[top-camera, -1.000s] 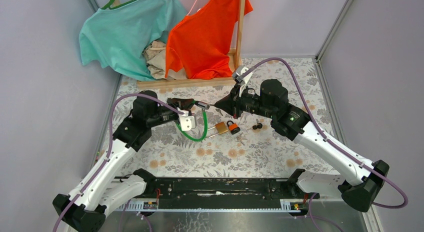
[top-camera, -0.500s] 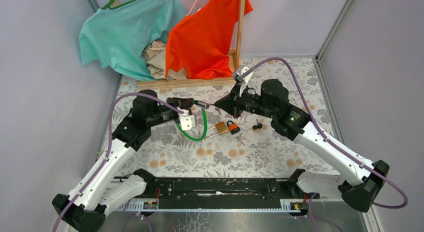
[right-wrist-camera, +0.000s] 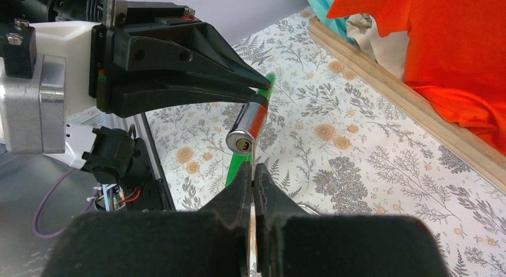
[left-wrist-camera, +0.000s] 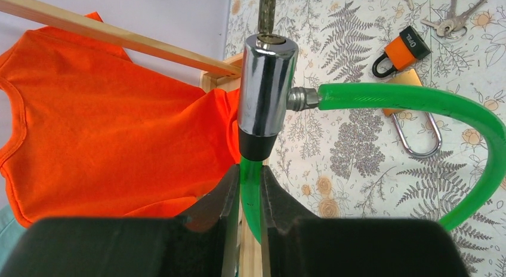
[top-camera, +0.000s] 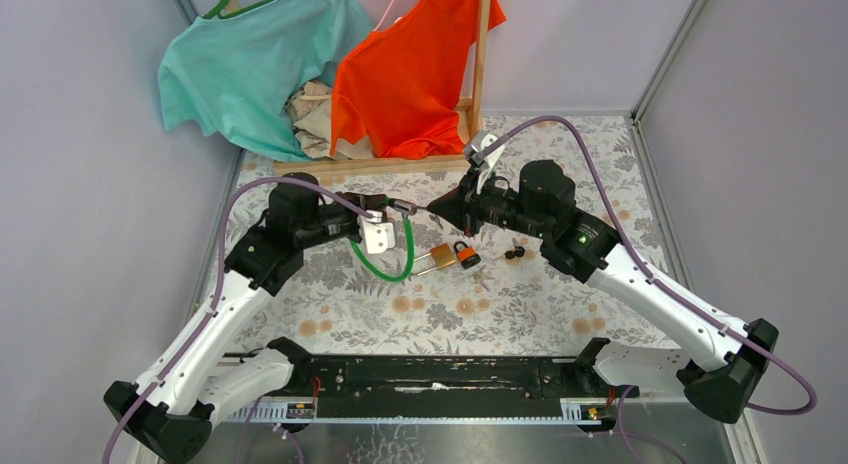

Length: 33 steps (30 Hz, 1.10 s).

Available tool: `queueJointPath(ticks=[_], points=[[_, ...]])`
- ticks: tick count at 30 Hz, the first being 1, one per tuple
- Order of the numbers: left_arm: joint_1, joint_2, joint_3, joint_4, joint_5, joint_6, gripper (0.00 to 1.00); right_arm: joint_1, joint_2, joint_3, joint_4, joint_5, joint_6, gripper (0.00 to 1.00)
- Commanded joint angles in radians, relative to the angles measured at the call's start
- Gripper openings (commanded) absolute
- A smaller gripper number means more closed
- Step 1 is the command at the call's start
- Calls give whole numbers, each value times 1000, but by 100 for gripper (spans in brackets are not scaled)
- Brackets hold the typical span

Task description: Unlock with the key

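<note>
A green cable lock [top-camera: 405,259] with a chrome barrel [left-wrist-camera: 267,86] hangs above the table. My left gripper [left-wrist-camera: 249,181] is shut on the green cable just below the barrel. Facing it from the right, my right gripper [right-wrist-camera: 252,169] is shut on a thin key [right-wrist-camera: 254,154]. The key [left-wrist-camera: 267,8] points at the barrel's end face [right-wrist-camera: 241,145], where the keyhole shows. Its tip reaches that face; I cannot tell whether it is inside the keyhole. In the top view the two grippers meet at the barrel [top-camera: 403,208].
An orange padlock [left-wrist-camera: 406,49] and a brass padlock [top-camera: 440,256] lie on the floral table beneath the cable. Loose keys [left-wrist-camera: 450,23] and a black-headed key bunch [top-camera: 514,252] lie near them. A wooden rack with an orange shirt [top-camera: 410,64] and a teal shirt [top-camera: 250,64] stands behind.
My left arm has shifted a little. My right arm has stayed in place.
</note>
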Motion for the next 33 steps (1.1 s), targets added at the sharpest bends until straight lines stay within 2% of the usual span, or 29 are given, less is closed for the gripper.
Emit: queueJointPath(ticks=[1, 8, 16, 20, 28, 33], points=[[-27, 0, 61, 33, 19, -12, 0, 30, 17, 17, 63, 49, -15, 0], [-35, 15, 73, 23, -7, -34, 0, 86, 25, 21, 53, 202, -37, 0], [-43, 34, 94, 0, -12, -50, 0, 141, 48, 43, 38, 249, -69, 0], [-47, 30, 90, -1, -29, -46, 0, 168, 63, 55, 11, 319, -91, 0], [-61, -29, 5, 27, -63, -12, 0, 196, 60, 50, -9, 410, -94, 0], [-62, -78, -54, 110, -75, -65, 0, 198, 24, 16, -6, 415, -81, 0]])
